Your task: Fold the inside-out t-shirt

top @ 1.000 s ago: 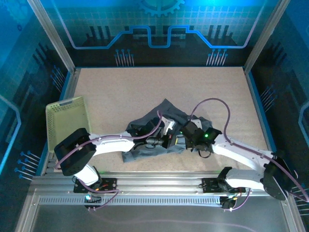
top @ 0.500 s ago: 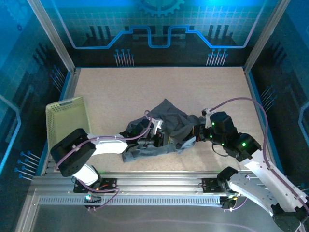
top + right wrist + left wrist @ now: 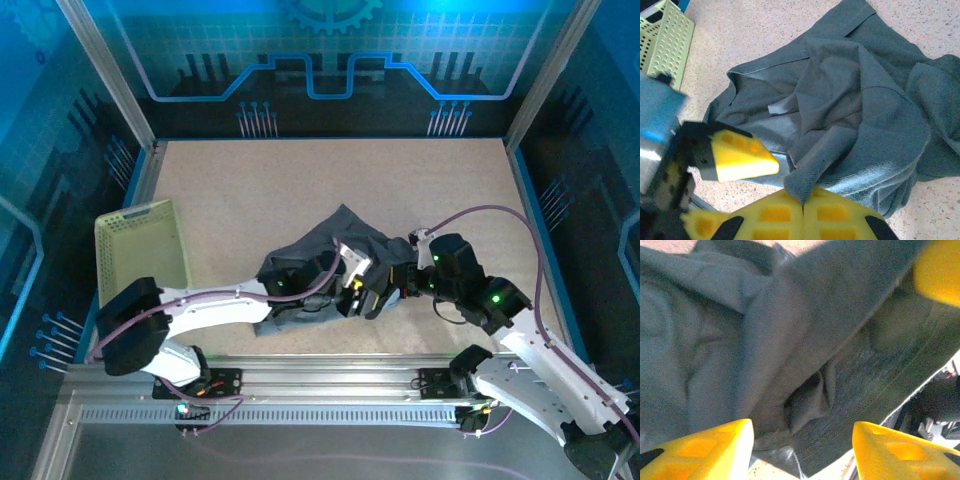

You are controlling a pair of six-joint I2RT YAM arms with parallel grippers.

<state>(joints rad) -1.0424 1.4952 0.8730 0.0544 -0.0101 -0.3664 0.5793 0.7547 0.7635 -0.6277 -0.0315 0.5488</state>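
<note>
Right fingers [image 3: 765, 220] tight on t-shirt [image 3: 865, 115]; left fingers [image 3: 705, 450] apart.

Left gripper [image 3: 800, 434] jaws, shut second ago, now stand apart against dark slate-grey soft fabric t-shirt [image 3: 330, 240]. Right arm lifts; right gripper [image 3: 803, 204], fold pinched, stays near shirt's right edge.
</note>
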